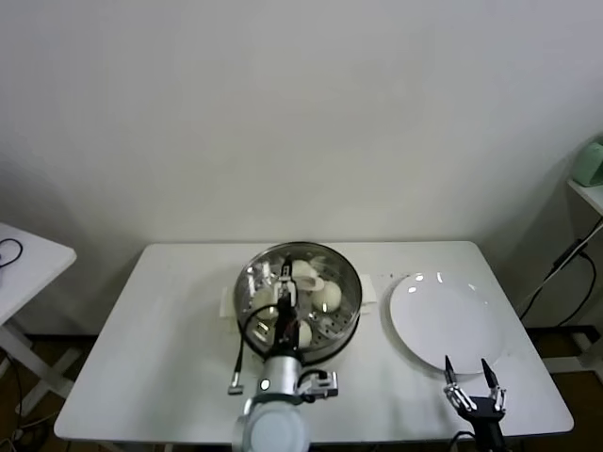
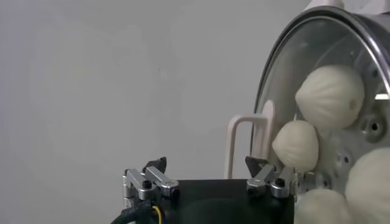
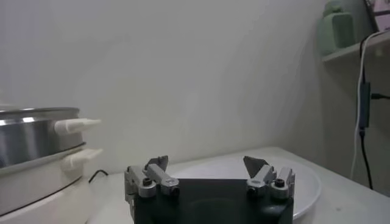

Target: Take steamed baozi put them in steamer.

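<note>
The steamer (image 1: 350, 282), a shiny steel pot on a cream base, stands mid-table. Several creamy-white steamed baozi lie inside it, one (image 1: 328, 298) toward the right side. My left gripper (image 1: 283, 285) hangs over the pot's left half, open, with nothing between its fingers. In the left wrist view the left gripper (image 2: 206, 164) is beside the steamer rim (image 2: 277, 67), with baozi (image 2: 329, 96) (image 2: 297, 145) lying close to one fingertip (image 2: 255, 163). My right gripper (image 1: 468, 372) waits open near the table's front right, and in its own view the right gripper (image 3: 206, 163) holds nothing.
A flat white plate (image 1: 443, 320) lies right of the steamer, just beyond the right gripper. The steamer's cream handles (image 3: 76, 126) stick out toward the plate (image 3: 304, 176). A second table (image 1: 28, 254) stands far left, and a shelf (image 1: 589, 193) with cables stands far right.
</note>
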`<state>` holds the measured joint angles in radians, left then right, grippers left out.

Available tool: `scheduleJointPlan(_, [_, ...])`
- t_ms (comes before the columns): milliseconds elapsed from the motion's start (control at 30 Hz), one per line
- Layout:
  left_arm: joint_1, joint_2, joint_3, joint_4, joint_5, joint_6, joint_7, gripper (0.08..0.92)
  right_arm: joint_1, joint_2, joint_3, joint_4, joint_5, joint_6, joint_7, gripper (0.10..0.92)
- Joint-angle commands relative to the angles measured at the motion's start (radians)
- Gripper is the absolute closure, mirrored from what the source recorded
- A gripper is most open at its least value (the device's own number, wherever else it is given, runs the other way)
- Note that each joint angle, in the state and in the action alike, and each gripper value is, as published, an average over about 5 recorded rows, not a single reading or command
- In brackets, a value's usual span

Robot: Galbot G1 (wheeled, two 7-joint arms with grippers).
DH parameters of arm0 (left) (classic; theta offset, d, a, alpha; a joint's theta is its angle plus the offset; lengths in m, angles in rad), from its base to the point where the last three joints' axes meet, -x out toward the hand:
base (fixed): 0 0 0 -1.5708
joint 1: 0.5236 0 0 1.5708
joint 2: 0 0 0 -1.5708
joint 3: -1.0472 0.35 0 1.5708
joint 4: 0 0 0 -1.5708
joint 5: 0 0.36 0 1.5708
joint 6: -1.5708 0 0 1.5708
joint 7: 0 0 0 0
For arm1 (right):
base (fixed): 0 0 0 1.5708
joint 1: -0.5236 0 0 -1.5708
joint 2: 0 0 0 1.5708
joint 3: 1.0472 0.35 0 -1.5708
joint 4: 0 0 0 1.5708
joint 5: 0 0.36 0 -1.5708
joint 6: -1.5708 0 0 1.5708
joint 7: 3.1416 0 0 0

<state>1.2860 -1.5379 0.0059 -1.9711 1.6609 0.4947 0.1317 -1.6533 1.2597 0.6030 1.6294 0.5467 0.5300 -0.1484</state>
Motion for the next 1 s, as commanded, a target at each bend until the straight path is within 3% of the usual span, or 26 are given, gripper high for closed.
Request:
scheduleJointPlan(33, [0.106,0.097,-0.021,-0.223,-0.087,-0.011,-0.023,0.177,0.000,0.004,0.001,-0.003,-0.004,-0.002,-0.001,0.203])
scheduleJointPlan(267, [0.162,0.151,-0.112,-0.253,-0.492,-0.100,-0.240,0.177,-0.001,0.007,-0.001,-0.013,-0.018,-0.007,0.009,0.203])
scheduleJointPlan(500, [0.172,0.197,-0.342,-0.256,-1.145,-0.254,-0.339,0.177,-0.007,0.001,0.006,-0.014,-0.025,-0.011,0.018,0.203])
scheduleJointPlan(600, [0.180,0.193,-0.467,-0.255,-1.494,-0.266,-0.281,0.177,-0.006,0.000,0.010,-0.017,-0.027,-0.010,0.022,0.203])
scheduleJointPlan(733, [0.206,0.189,-0.642,-0.218,-1.872,-0.290,-0.113,0.177,-0.007,0.000,0.011,-0.015,-0.039,-0.008,0.021,0.203])
scheduleJointPlan(833, [0.231,0.186,-0.726,-0.155,-1.970,-0.360,-0.029,0.177,-0.009,-0.001,0.012,-0.010,-0.056,-0.011,0.019,0.203])
scheduleJointPlan(1000, [0.286,0.164,-0.780,-0.060,-2.017,-0.491,0.000,0.177,-0.007,0.003,0.013,-0.005,-0.065,-0.011,0.021,0.203])
